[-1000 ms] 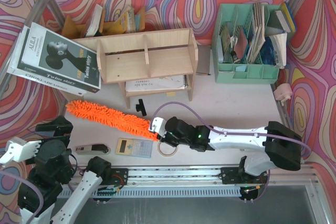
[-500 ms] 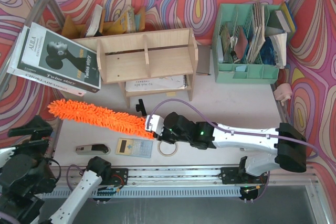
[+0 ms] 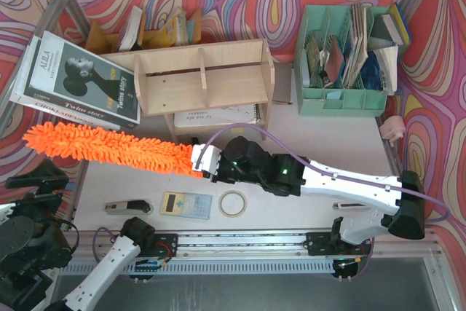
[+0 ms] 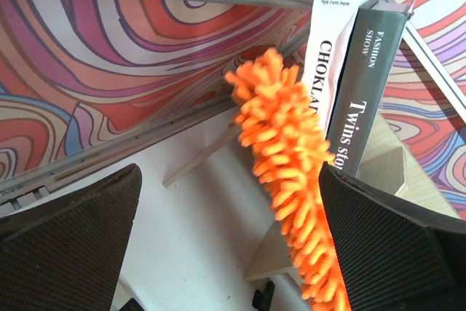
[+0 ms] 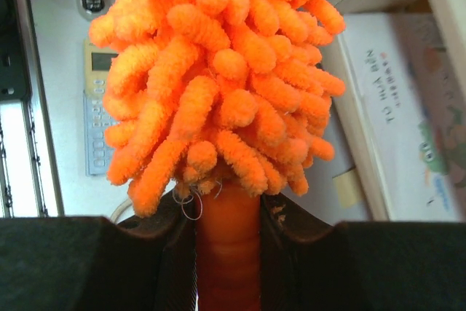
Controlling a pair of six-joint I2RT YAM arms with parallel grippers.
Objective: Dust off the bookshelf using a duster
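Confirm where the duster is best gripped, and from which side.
Grip the slim orange handle just behind the fluffy head, coming in from the handle end, as the right gripper does now. The handle looks smooth and narrow enough for the jaws. The head of the duster is soft and wide and would likely squash.

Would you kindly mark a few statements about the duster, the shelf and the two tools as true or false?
1. The right tool is shut on the handle of the long fluffy orange microfibre duster. True.
2. The left tool grips the duster's tip. False: it is open and holds nothing.
3. The duster's head lies on top of the pale-wood two-tier bookshelf. False: it stretches out in front of it, toward the left.
4. A pale yellow calculator lies nearer the arms than the bookshelf. True.
5. The mint-green plastic organiser stands left of the bookshelf. False: right.
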